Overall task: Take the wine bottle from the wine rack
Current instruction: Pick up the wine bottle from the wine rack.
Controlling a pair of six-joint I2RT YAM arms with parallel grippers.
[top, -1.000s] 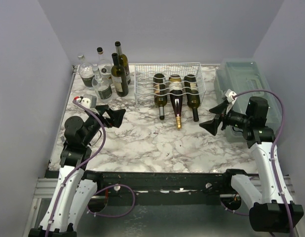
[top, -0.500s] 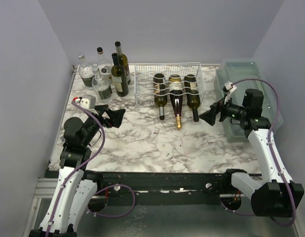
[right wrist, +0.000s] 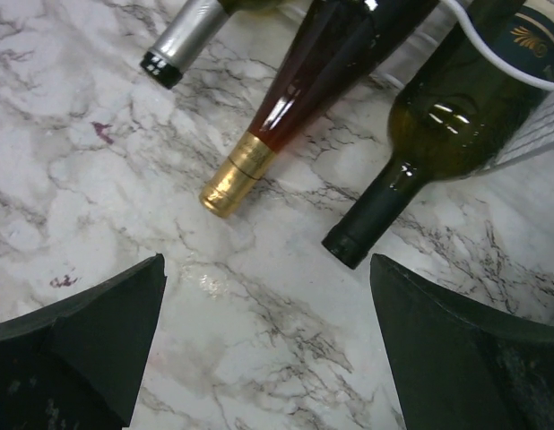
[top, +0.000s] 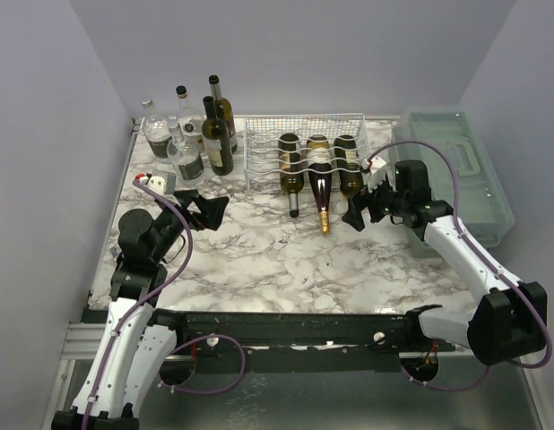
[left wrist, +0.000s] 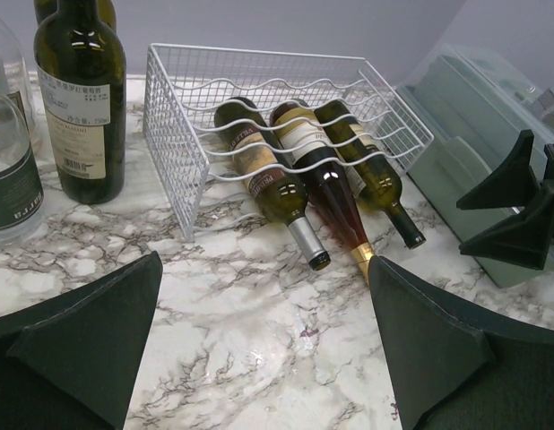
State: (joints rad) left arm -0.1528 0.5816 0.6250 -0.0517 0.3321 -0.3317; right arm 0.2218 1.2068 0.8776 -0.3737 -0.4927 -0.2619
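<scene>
Swinging in from beside the translucent plastic box (top: 461,148), the right arm (top: 456,242) now reaches leftward across the worktop (top: 259,260), and the right jaws sit just off the front of the wine rack (top: 259,152), far closer to it than a second ago. They are spread wide with nothing between them. In the right wrist view the marble lies under them, and the mouth of the dark-capped wine bottle (right wrist: 438,125) is just ahead, not touched

The left arm (top: 138,242) has hardly shifted. Its left jaws are also released and empty, held over the left part of the worktop and facing the rack, well apart from it

Three bottles lie side by side in the rack's lower wavy row, necks sticking out over the worktop towards the arms: a silver-capped bottle (top: 290,175) on the left, a gold-capped bottle (top: 319,184) with reddish contents in the middle, and the dark-capped green one on the right, nearest the right jaws. The leftmost cradle holds none

Several upright bottles (top: 192,134) stand grouped in the far left corner, just beside the rack's left end. The plastic box lies along the right edge of the worktop
</scene>
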